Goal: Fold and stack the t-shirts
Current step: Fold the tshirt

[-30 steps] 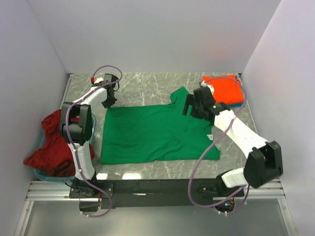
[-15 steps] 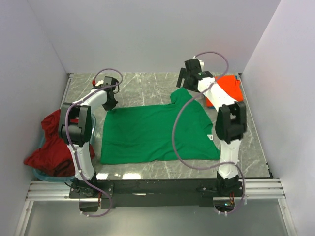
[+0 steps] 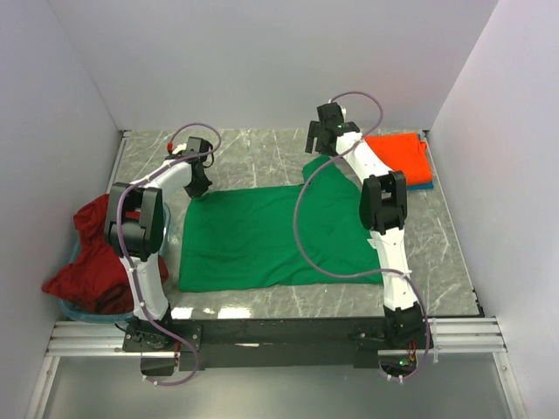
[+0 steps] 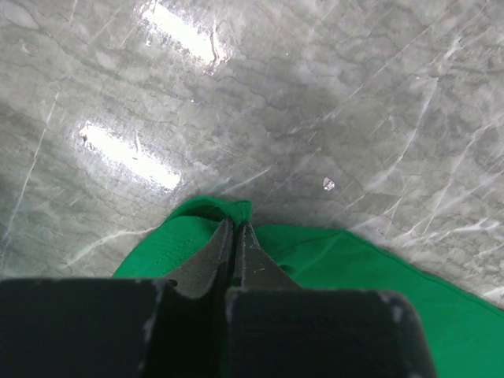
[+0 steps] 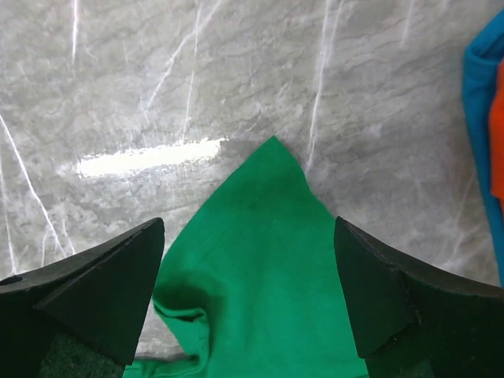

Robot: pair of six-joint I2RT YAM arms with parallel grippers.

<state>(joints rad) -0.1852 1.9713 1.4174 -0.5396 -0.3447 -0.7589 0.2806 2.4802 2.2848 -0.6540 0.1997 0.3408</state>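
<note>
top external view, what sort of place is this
Probably a robot test cell, not a home: plain white panels box in a marble-pattern table, with two arms bolted to a metal rail at its edge.

Two white arms (image 3: 166, 175) with black joints, lilac cables (image 3: 301, 218), black jaws.

Green t-shirt (image 3: 271, 236): spread flat, mid-table, one sleeve pointing to the far right.
Orange-red t-shirt (image 3: 397, 157): folded, far right corner, lying on teal-blue t-shirt (image 5: 480, 118), of which only an edge shows.
Dark red t-shirt (image 3: 87, 262): crumpled heap, near left; possibly several garments.
</note>
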